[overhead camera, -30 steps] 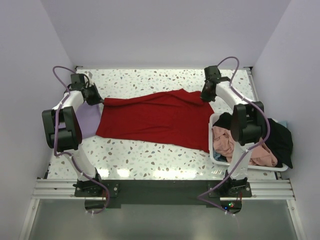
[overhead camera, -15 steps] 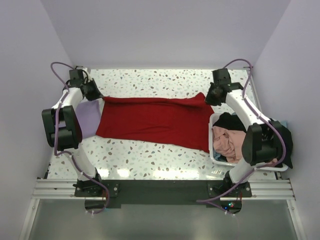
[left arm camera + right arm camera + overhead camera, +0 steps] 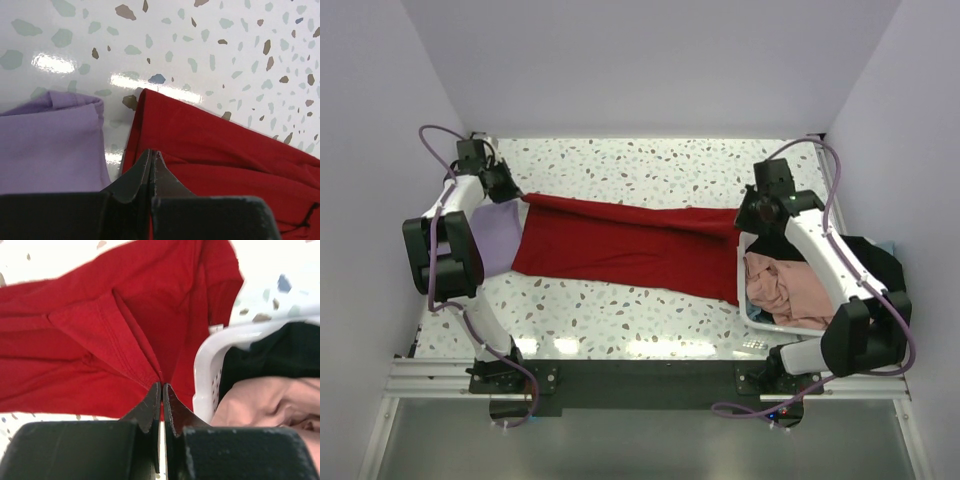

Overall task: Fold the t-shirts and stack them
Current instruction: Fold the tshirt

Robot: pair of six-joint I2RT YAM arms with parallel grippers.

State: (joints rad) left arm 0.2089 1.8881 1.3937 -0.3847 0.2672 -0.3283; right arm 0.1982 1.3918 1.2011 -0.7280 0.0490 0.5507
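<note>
Speckled worktop (image 3: 650,165), overhead: bright red cloth t-shirt (image 3: 620,245) stretched across centre frame.
Left wrist: left hand (image 3: 151,156) clamped shut on its corner.
Right wrist: right hand (image 3: 161,389) clamped on a fold, beside white plastic basket (image 3: 205,365).
Handling: limp, light; likely best gripped at hems, corners.

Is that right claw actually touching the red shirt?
Touching. The right wrist view shows the right gripper shut on a fold of the red shirt, with the cloth pinched between its fingertips.

One red t-shirt (image 3: 620,242) and one lavender t-shirt (image 3: 497,236) left of the single white basket (image 3: 743,265); one salmon-pink t-shirt (image 3: 792,290) and one black t-shirt (image 3: 878,278) in it; at least five altogether, counting the blue cloth in the basket.
</note>
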